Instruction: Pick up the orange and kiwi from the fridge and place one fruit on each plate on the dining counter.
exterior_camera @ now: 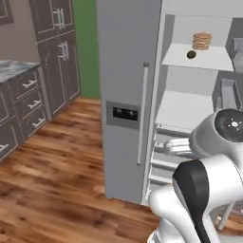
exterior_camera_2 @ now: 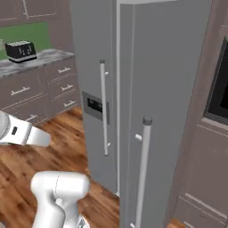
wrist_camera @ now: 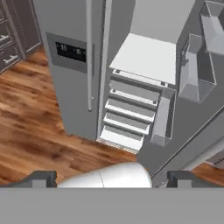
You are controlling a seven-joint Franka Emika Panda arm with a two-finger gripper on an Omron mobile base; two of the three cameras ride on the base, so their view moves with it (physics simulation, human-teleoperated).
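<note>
A white fridge shelf [exterior_camera: 209, 58] carries a stack of tan cakes [exterior_camera: 201, 41] and the kiwi [exterior_camera: 191, 55] just beside it.

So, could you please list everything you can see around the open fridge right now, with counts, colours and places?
Tall grey steel fridge: one, right door open, left door with black dispenser panel closed.
Small olive-brown oval kiwi: one, upper white shelf, in front of the cakes.
Stack of tan-brown round cakes: one stack, same shelf.
White fridge shelves: several, the lower ones bare.
Dark grey-brown cabinets: a run, left of the fridge.
Black toaster: one, on the marbled wall counter.
Wooden floor: reddish-brown planks.
Gripper: one, dark fingertips, open, holding nothing, facing the fridge interior.
</note>
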